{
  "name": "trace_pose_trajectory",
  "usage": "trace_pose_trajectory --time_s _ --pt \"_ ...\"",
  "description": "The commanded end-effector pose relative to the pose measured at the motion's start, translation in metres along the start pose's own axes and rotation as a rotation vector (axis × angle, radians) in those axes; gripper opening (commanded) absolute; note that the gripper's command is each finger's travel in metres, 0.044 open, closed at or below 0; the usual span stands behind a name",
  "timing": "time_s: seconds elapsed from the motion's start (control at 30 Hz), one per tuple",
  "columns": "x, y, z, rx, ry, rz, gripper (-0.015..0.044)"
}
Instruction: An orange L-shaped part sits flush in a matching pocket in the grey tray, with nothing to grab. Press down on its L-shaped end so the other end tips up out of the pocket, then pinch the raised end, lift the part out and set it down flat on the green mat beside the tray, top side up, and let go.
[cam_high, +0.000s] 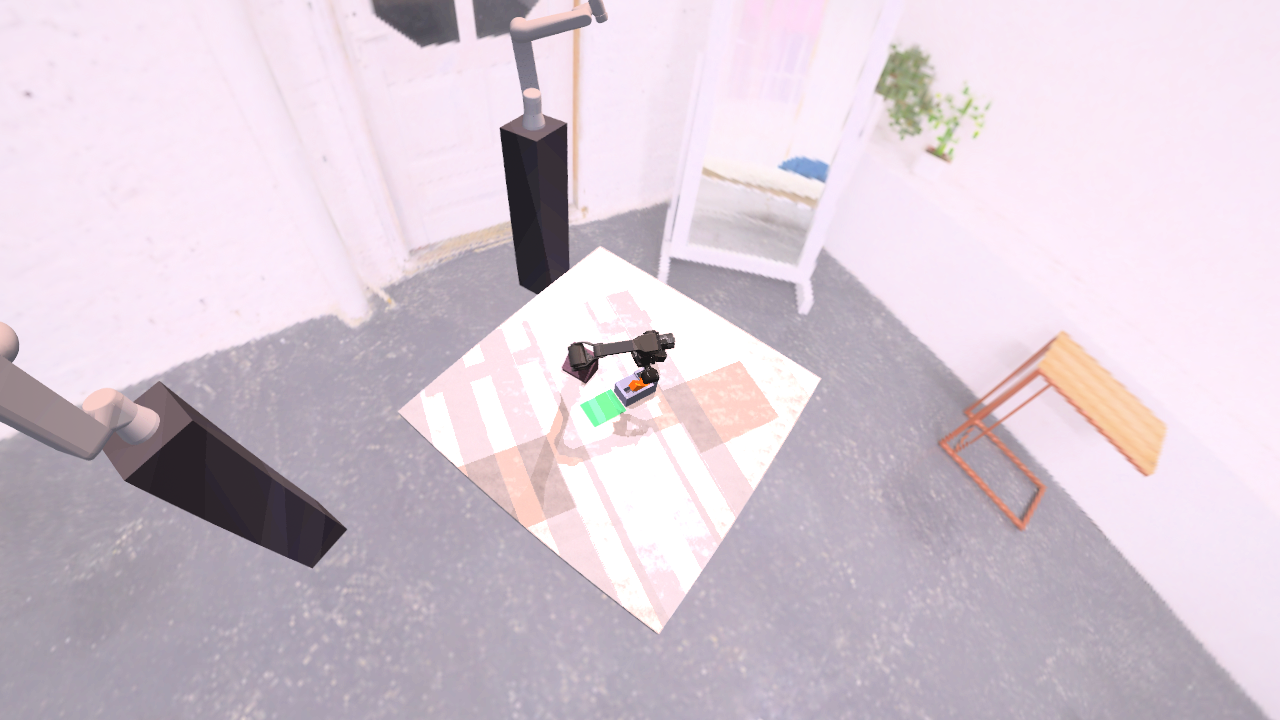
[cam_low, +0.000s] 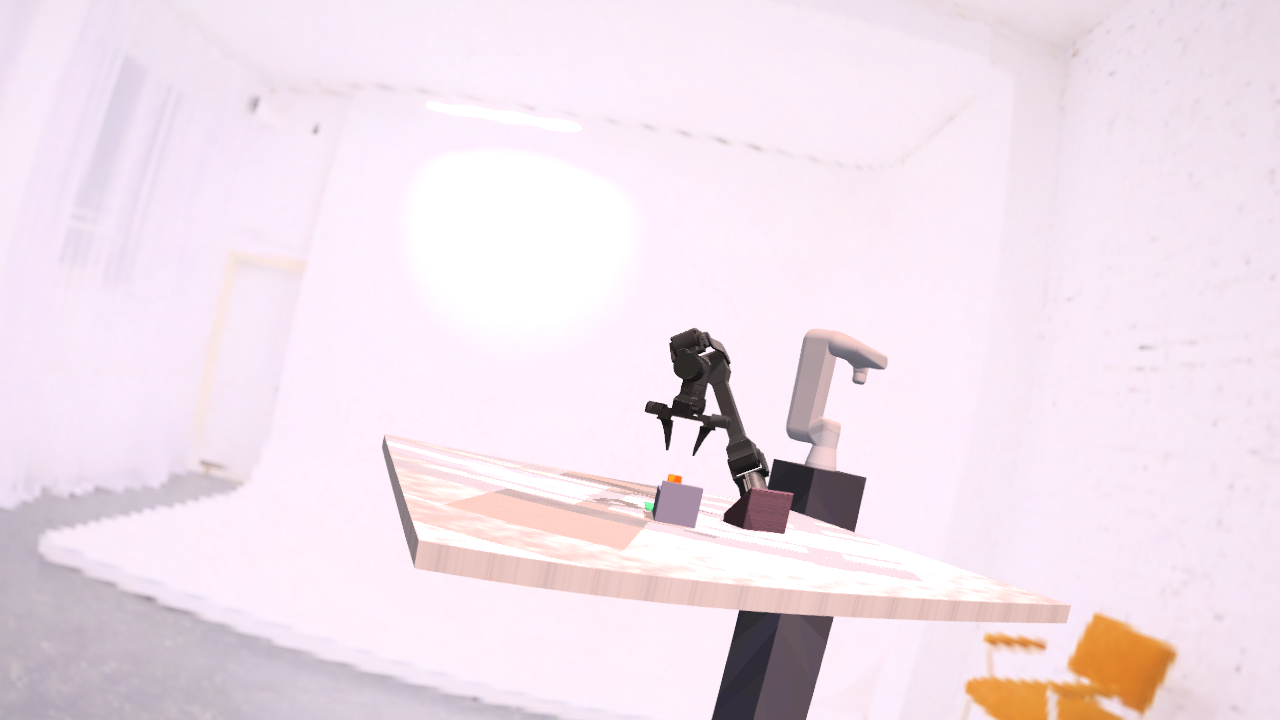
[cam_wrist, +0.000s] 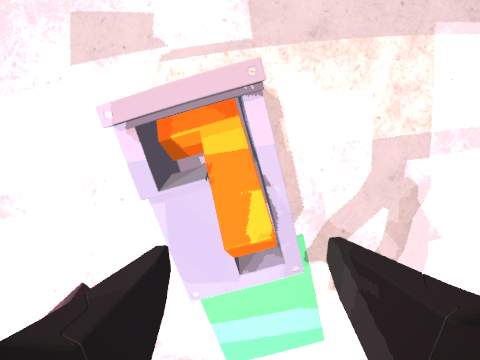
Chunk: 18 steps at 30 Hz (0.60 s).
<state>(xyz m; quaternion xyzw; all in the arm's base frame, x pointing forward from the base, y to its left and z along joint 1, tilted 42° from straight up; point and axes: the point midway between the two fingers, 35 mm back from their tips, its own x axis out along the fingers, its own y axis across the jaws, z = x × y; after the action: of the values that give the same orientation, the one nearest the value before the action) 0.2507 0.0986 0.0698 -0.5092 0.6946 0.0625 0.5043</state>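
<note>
The orange L-shaped part (cam_high: 637, 385) (cam_low: 674, 479) (cam_wrist: 230, 180) sits tilted in the grey tray (cam_low: 678, 504) (cam_wrist: 185, 225). Its L-shaped end is down in the wide part of the pocket, and its straight end is raised above the tray top, near the mat side. My gripper (cam_low: 681, 451) (cam_wrist: 250, 252) is open and empty, above the tray. In the wrist view its fingertips stand to either side of the raised end, well apart from it. The green mat (cam_high: 599, 409) (cam_low: 649, 506) (cam_wrist: 260, 305) lies beside the tray, next to the raised end.
The arm's dark base block (cam_high: 580, 368) (cam_low: 765, 510) stands on the table (cam_high: 617, 555) (cam_low: 537, 573) near the tray. The tray has a raised bar (cam_wrist: 185, 92) across its L-end side. Two other arms on dark pedestals (cam_high: 537, 205) (cam_high: 223, 483) stand off the table.
</note>
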Motion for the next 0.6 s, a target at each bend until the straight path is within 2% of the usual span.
trace_pose_trajectory --time_s 0.0,0.17,0.4,0.57 --pt "0.005 -0.003 -0.015 -0.246 0.023 0.001 0.0280" --pt "0.006 -0.003 -0.015 -0.246 0.023 0.001 0.0280" --pt "0.032 -0.003 -0.016 -0.245 0.023 0.001 0.0280" --pt "0.037 -0.003 -0.016 -0.245 0.024 0.001 0.0280"
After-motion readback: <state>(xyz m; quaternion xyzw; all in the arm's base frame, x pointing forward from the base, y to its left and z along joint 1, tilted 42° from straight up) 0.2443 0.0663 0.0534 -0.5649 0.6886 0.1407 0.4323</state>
